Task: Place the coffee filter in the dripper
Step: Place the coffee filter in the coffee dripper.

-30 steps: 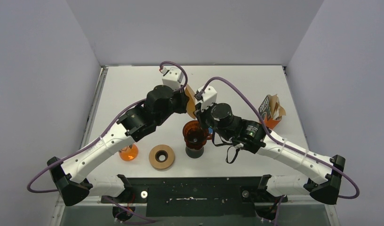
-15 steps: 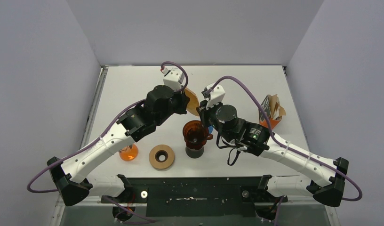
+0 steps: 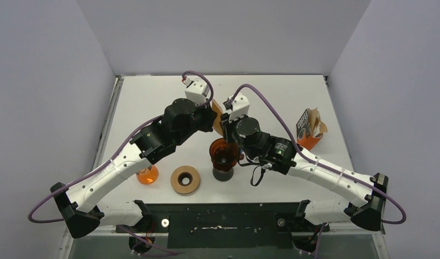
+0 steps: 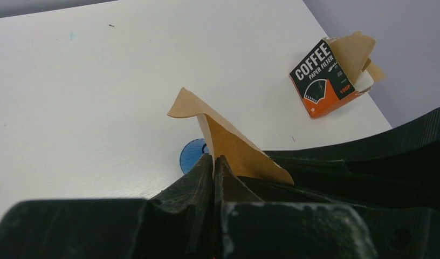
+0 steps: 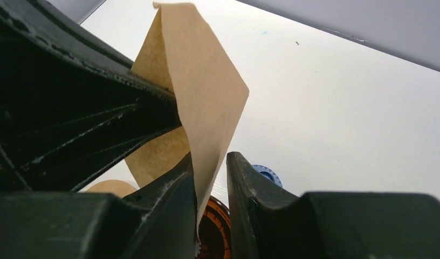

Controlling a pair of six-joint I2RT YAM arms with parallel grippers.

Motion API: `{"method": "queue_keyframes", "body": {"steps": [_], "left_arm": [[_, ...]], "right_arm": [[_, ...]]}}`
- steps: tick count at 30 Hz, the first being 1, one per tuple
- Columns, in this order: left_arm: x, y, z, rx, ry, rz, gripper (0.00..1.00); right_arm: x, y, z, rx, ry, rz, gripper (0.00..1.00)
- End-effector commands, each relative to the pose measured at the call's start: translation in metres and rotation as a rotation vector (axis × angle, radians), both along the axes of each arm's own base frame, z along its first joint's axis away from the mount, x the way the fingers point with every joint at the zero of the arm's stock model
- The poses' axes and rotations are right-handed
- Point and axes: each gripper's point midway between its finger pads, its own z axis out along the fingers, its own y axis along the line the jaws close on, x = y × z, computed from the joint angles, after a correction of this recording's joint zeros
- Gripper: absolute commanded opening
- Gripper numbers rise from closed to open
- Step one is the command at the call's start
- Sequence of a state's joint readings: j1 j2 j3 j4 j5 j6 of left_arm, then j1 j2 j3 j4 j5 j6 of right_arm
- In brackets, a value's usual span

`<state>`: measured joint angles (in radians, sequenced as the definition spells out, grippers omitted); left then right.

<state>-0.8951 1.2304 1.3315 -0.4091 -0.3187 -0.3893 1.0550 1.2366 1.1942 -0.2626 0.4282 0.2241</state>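
I have the coffee filter (image 4: pixel 228 143) pinched in my left gripper (image 4: pixel 213 162). Its jaws are closed tight on the paper's lower edge, and the brown sheet fans up and away from the fingertips. My right gripper (image 5: pixel 210 178) has its jaws slightly apart, and a free edge of the same filter hangs in the gap, not clamped. From above, the filter is held in the air between the two wrists, just behind the dripper (image 3: pixel 224 154). I count one loose filter, one orange-brown dripper on a dark base, and one filter box (image 3: pixel 308 127) with more paper sticking out, at the right of the table (image 3: pixel 153 102). There is also one small orange cup (image 3: pixel 148 174), one brown ring (image 3: pixel 185 179) and one blue disc (image 4: pixel 192 154). Both wrists crowd the dripper's far side, and the right one overlaps its rim.
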Motion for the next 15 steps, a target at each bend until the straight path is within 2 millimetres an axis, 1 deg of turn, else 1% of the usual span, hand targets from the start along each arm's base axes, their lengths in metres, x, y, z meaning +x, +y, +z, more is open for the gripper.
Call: {"method": "queue_keyframes", "body": {"steps": [1,6,10,12,15], "left_arm": [[-0.009,-0.002,0.023,-0.044,-0.027,-0.043,0.00],[-0.013,-0.001,0.020,-0.018,-0.010,-0.050,0.00],[-0.016,0.002,0.018,-0.005,0.003,-0.047,0.00],[-0.018,0.003,0.018,0.000,0.009,-0.048,0.00],[-0.020,0.005,0.016,0.016,0.023,-0.048,0.00]], "right_arm": [[0.012,0.000,0.043,0.095,-0.083,-0.067,0.26],[0.017,-0.002,0.050,0.084,-0.107,-0.099,0.26],[0.020,-0.005,0.046,0.050,-0.101,-0.121,0.26],[0.020,-0.007,0.041,0.036,-0.092,-0.133,0.21],[0.018,-0.013,0.035,0.019,-0.071,-0.148,0.12]]}}
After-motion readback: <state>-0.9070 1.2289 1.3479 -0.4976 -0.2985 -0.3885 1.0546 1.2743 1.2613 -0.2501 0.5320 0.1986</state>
